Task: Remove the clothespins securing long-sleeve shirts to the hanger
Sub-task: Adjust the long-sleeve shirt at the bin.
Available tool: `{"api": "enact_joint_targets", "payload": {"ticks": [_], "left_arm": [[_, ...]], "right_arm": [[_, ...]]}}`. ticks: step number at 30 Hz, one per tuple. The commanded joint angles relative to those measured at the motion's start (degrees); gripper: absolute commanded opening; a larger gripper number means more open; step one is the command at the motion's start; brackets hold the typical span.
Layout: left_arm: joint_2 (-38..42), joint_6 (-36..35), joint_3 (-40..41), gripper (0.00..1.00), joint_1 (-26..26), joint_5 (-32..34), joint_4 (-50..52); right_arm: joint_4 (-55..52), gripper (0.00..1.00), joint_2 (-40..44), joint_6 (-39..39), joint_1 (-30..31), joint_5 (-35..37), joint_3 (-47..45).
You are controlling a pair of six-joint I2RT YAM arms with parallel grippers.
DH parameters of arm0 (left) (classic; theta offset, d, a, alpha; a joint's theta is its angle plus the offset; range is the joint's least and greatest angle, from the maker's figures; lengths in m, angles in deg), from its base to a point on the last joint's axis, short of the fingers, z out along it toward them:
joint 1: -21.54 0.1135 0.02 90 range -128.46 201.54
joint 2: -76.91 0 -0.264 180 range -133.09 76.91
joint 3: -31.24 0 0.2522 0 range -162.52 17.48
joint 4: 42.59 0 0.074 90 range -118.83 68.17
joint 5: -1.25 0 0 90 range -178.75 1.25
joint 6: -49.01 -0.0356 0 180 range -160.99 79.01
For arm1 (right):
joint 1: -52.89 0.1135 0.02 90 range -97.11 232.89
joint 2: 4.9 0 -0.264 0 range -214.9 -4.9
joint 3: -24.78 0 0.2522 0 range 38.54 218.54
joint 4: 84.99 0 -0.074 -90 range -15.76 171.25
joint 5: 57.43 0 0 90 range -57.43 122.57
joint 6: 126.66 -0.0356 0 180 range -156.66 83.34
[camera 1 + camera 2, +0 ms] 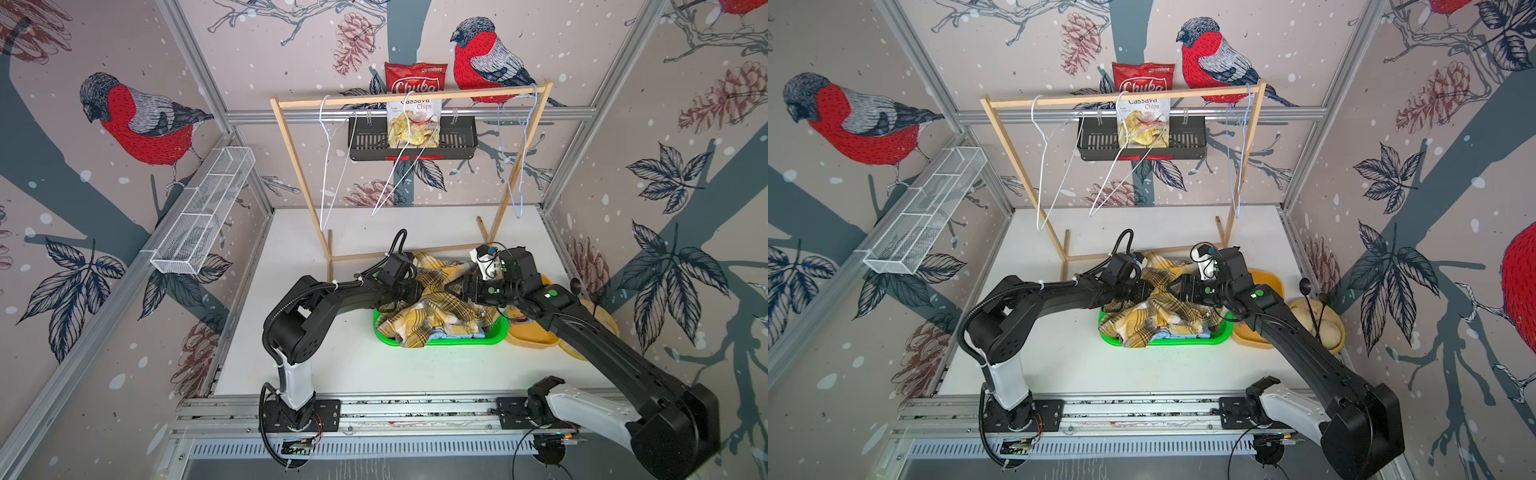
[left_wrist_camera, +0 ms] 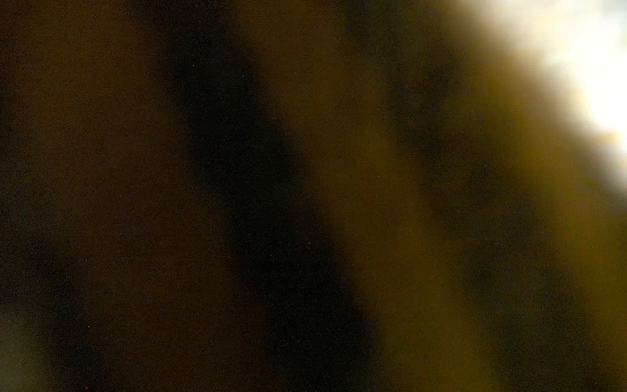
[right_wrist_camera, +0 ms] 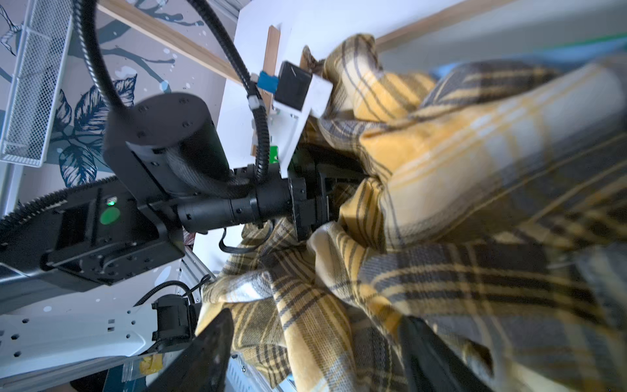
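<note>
A mustard-yellow plaid shirt (image 1: 440,311) (image 1: 1163,311) lies crumpled in a green basket (image 1: 494,338), with a light blue shirt (image 1: 457,332) under it. Three wire hangers (image 1: 328,166) (image 1: 399,174) (image 1: 517,166) hang bare on the wooden rack (image 1: 415,97). No clothespins show in any view. My left gripper (image 1: 417,291) (image 3: 325,203) is pushed into the plaid folds, its fingers hidden; blurred yellow cloth (image 2: 407,203) covers the left wrist view. My right gripper (image 1: 451,286) (image 3: 315,325) faces it from the right, fingers wide apart, plaid cloth lying loosely between them.
A yellow tray (image 1: 536,336) and a yellow bowl (image 1: 1337,332) stand right of the basket, under my right arm. A black wall basket (image 1: 457,141) holds a chips bag behind the rack. A white wire basket (image 1: 203,212) hangs on the left wall.
</note>
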Motion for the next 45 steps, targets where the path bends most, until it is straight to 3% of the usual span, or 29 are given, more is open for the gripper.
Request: {"api": "enact_joint_targets", "payload": {"ticks": [1,5,11,20,34,45], "left_arm": [[-1.1,1.9,1.3,0.52,-0.3,4.8,5.6],[-1.3,2.2,1.5,0.53,-1.1,6.5,5.4],[-1.1,2.3,3.4,0.53,-1.9,8.7,5.3],[1.2,2.2,3.3,0.60,-3.4,10.5,6.9],[21.1,0.1,2.2,0.73,-3.3,14.9,15.6],[41.2,-6.5,0.4,0.76,-2.7,11.9,24.5]], "right_arm": [[0.8,0.65,-4.8,1.1,-0.6,4.5,2.7],[4.2,0.53,-13.9,1.7,-0.8,5.9,6.7],[11.7,0.49,-22.8,-0.4,-0.4,9.6,8.2],[14.8,0.46,-35.5,-2.7,5.8,12.3,8.1],[18.9,0.44,-43.6,-6.1,6.8,13.1,2.3],[19.6,0.44,-45.6,-5.9,6.5,11.9,2.9]]}}
